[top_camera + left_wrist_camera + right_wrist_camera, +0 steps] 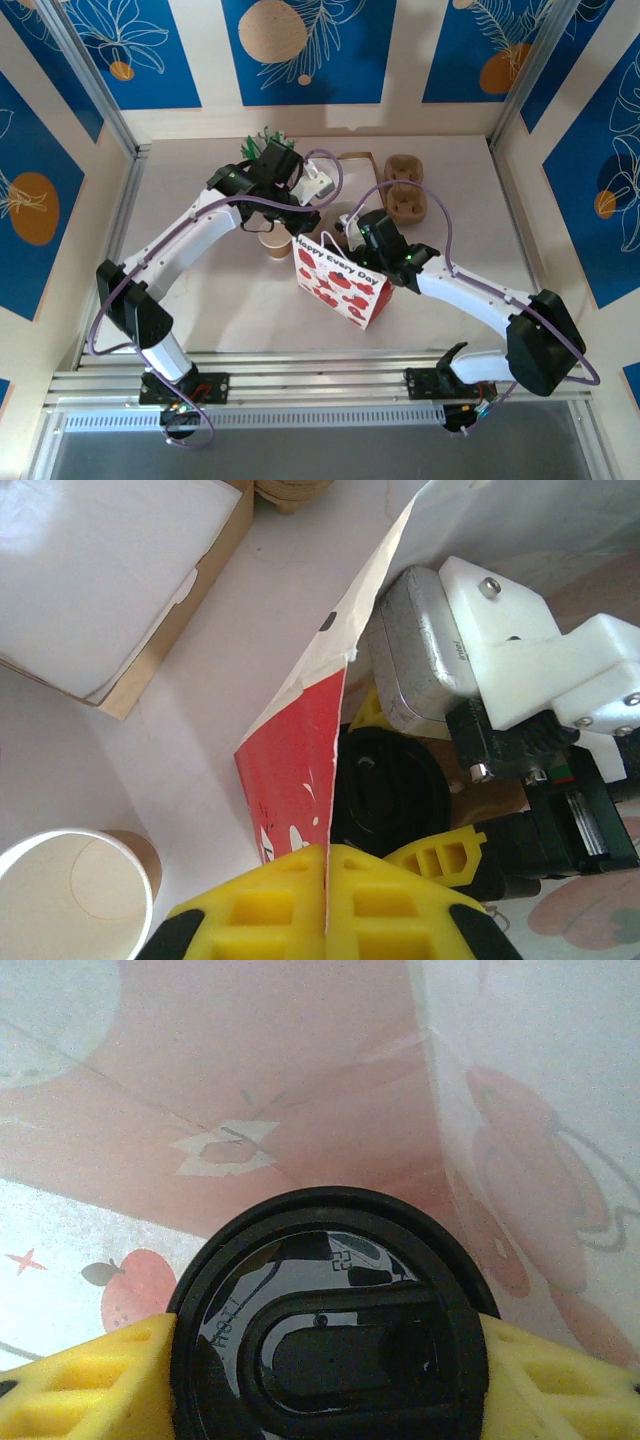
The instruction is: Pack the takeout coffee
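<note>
While the left tool (325,912), closed tight, pinches the wall of the paper bag (290,780) and the right tool (320,1385), half open, clamps the black lid (320,1290) inside it, the cup (72,900) stands lidless near the middle of the table (220,320), beside the bag; a tug could tear or topple the bag

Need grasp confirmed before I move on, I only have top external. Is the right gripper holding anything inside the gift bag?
Observer: Yes. The right gripper is shut on the black lid, down inside the gift bag.
Operator: And the left?
Observer: The left gripper is shut on the bag's top edge, with the paper pinched between its fingers.
Operator: Anything in the cup?
Observer: No. The paper cup stands outside the bag, empty and without a lid.
</note>
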